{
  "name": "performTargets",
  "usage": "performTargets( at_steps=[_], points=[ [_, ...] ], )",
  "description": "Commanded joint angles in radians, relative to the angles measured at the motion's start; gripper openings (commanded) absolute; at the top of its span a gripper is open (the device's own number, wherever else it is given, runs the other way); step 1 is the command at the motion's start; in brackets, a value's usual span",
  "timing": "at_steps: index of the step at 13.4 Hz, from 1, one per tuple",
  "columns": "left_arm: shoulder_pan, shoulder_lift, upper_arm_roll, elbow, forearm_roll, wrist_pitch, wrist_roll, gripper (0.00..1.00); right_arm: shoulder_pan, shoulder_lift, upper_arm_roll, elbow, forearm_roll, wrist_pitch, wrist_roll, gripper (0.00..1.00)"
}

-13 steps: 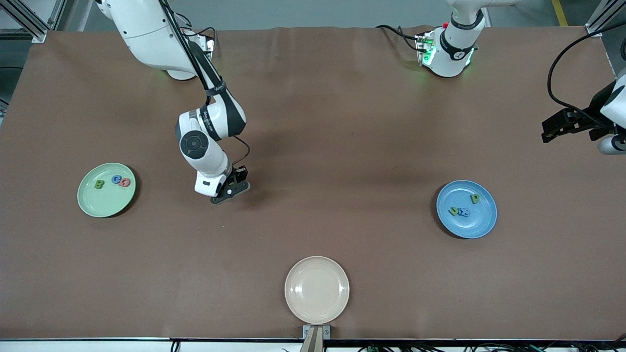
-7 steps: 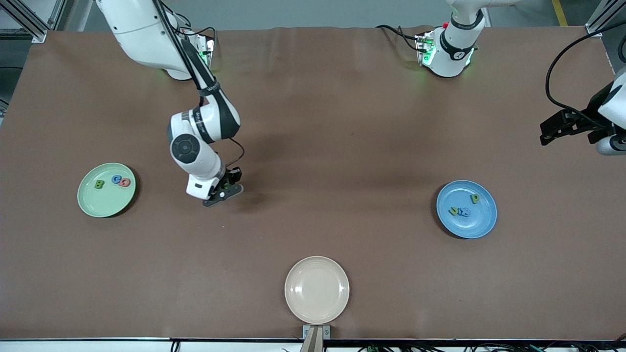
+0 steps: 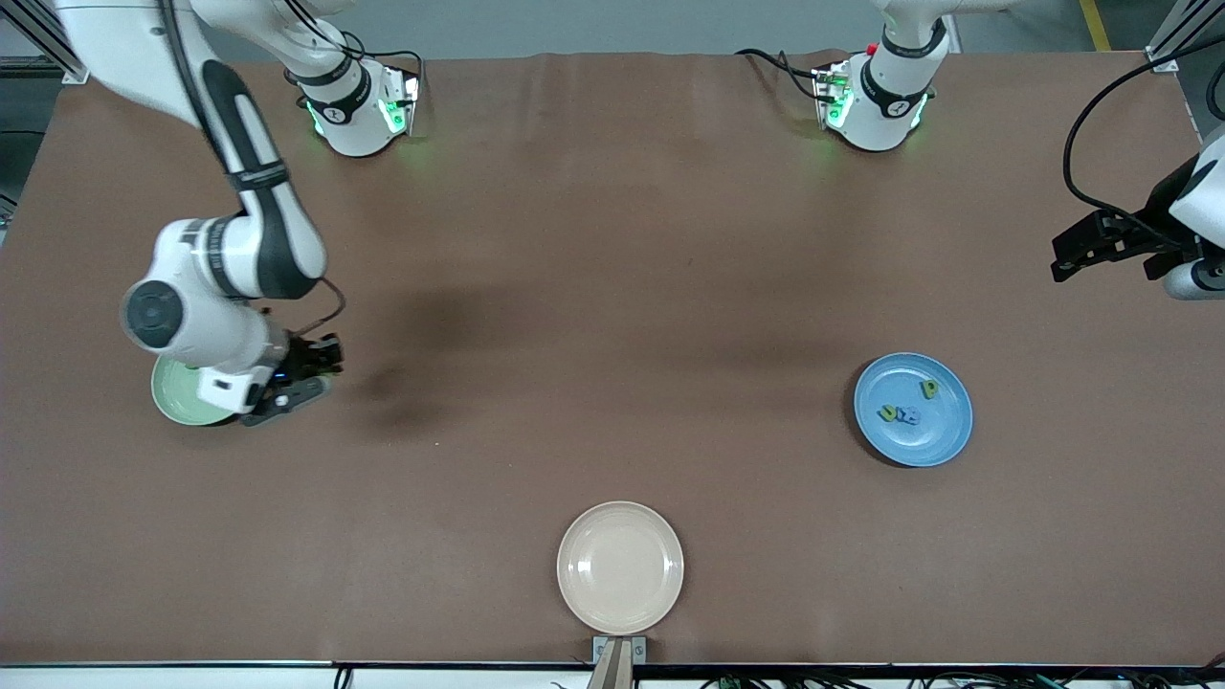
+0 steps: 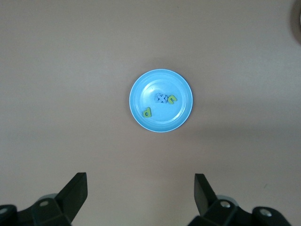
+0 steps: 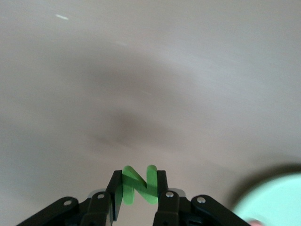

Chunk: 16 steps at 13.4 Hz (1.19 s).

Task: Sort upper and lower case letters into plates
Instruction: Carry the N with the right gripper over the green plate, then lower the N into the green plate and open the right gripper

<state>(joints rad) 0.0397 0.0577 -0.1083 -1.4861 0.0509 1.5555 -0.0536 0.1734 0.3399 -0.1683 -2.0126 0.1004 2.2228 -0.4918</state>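
Right pincer point(image 5: 139, 189) moved beside pale green plate point(image 3: 172, 397), gripping green N point(image 5: 139, 185)

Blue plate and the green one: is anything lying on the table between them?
Nothing: in the front view only bare brown table stretches from the blue plate to the green plate. The beige plate sits nearer the camera.

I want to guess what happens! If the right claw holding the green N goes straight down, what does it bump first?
Probably the brown table, right beside the pale green plate. The right claw with the green N isn't clearly over the plate; depth is unclear.
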Motion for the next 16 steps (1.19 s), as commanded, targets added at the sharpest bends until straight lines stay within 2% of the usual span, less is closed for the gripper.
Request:
performTargets(
  at_steps=[1, 6, 9, 16],
  points=[
    [0.005, -0.027, -0.001, -0.011, -0.019, -0.002, 0.014, 1.0, -0.109, 0.007, 0.016, 0.026, -0.054, -0.002, -0.059, 0.13],
    [0.005, -0.024, -0.001, -0.011, -0.019, -0.002, 0.023, 1.0, -0.27, 0.076, 0.018, 0.094, -0.067, 0.017, -0.209, 0.13],
    [0.005, -0.024, -0.001, -0.01, -0.019, -0.003, 0.023, 1.0, -0.325, 0.112, 0.018, 0.095, -0.065, 0.06, -0.278, 0.13],
    [0.005, -0.022, -0.001, -0.008, -0.019, -0.009, 0.023, 1.0, -0.345, 0.166, 0.021, 0.081, -0.061, 0.09, -0.3, 0.15]
  ],
)
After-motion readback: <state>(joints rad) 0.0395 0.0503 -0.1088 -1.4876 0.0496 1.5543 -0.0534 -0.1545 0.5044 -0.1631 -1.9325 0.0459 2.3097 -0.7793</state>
